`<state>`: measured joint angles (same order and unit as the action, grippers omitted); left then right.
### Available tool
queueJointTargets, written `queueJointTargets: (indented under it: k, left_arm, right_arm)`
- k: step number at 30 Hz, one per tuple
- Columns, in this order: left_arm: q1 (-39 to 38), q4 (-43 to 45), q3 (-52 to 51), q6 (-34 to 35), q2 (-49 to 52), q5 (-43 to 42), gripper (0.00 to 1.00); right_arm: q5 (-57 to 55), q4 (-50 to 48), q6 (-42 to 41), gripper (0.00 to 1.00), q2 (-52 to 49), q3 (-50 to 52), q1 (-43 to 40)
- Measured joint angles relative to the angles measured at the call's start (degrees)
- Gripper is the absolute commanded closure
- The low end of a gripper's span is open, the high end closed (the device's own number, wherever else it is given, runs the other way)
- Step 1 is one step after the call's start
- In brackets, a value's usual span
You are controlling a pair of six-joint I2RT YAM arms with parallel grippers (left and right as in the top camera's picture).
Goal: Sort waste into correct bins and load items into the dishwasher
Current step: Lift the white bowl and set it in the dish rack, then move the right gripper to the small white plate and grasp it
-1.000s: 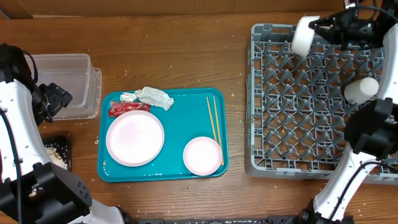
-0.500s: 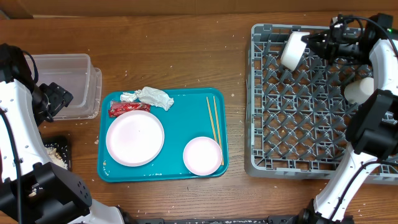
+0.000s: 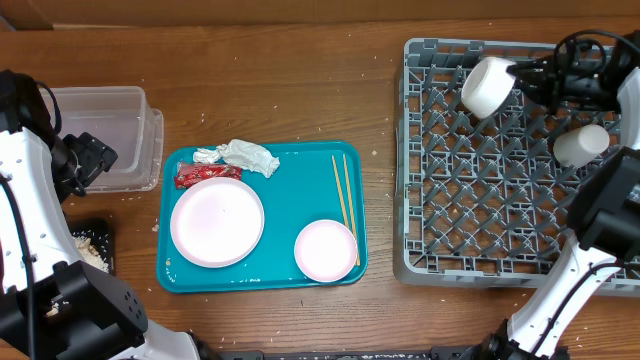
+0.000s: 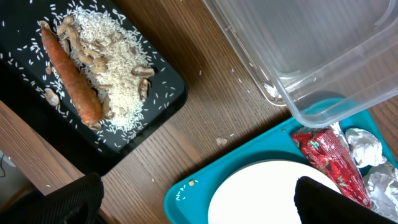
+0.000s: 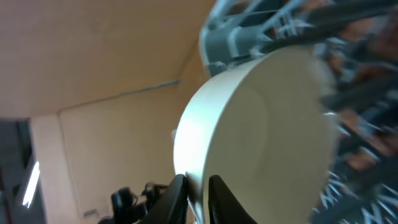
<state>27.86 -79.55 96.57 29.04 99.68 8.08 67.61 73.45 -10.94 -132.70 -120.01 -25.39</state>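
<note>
One step in hand: seating a bowl in the dish rack (image 3: 500, 200). Disregard the left tool (image 4: 196, 186), fingers apart and holding nothing, raised at the left of the desk (image 3: 300, 90) beside the clear tub (image 3: 150, 140). Farther off, read the right tool (image 3: 518, 74) as clamped on the rim of a white bowl (image 3: 487, 86), tipped on edge above the rack's far-left corner. Lower slowly, line the rim up with a gap between pegs, set it leaning rather than flat, and release only once settled. Guard against rolling, probably the main risk with a round bowl on edge. Stay apart from the small cup (image 3: 581, 144) lying in the rack to the right.

Counted near to far on the teal tray (image 3: 300, 170):
- one bowl on the tray (image 3: 325, 250)
- one plate (image 3: 217, 221)
- one pair of chopsticks (image 3: 345, 205)
- one red wrapper (image 3: 205, 176)
- two crumpled foil pieces (image 3: 245, 156)

On the black tray (image 4: 165, 102):
- one carrot (image 4: 71, 74)
- a heap of rice crumbs (image 4: 118, 81), too many to count

Totals: two bowls, one cup, one tub, one rack
</note>
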Motion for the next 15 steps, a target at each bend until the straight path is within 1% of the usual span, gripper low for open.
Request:
queueJointTargets:
  k: [2,4,5,6,8,10,12,15]
  left_arm:
    - [0.0,0.0,0.0,0.0,0.0,0.0,0.0]
    - [0.0,0.0,0.0,0.0,0.0,-0.2,0.0]
    - [0.0,0.0,0.0,0.0,0.0,-0.2,0.0]
    - [0.0,0.0,0.0,0.0,0.0,-0.2,0.0]
    - [0.0,0.1,0.0,0.0,0.0,-0.2,0.0]
    - [0.0,0.1,0.0,0.0,0.0,-0.3,0.0]
    - [0.0,0.1,0.0,0.0,0.0,-0.4,0.0]
    - [0.0,0.2,0.0,0.0,0.0,-0.6,0.0]
  right_arm:
    - [-3.7,3.7,-0.7,0.73,0.0,-2.8,-0.6]
    - [-7.7,8.1,-1.1,0.55,0.0,-6.5,-1.3]
    - [-10.7,11.2,-1.5,0.4,0.0,-9.6,-1.8]
    - [-13.1,13.6,-1.7,0.32,0.0,-12.3,-2.3]
    - [-18.0,18.2,-1.8,0.27,0.0,-18.1,-3.0]
    - [-23.6,22.9,-3.0,0.14,0.0,-25.6,-3.7]
    - [-27.1,23.3,-3.5,0.12,0.4,-30.8,-4.1]
    - [-31.3,23.5,-4.3,0.12,2.4,-33.9,-3.4]
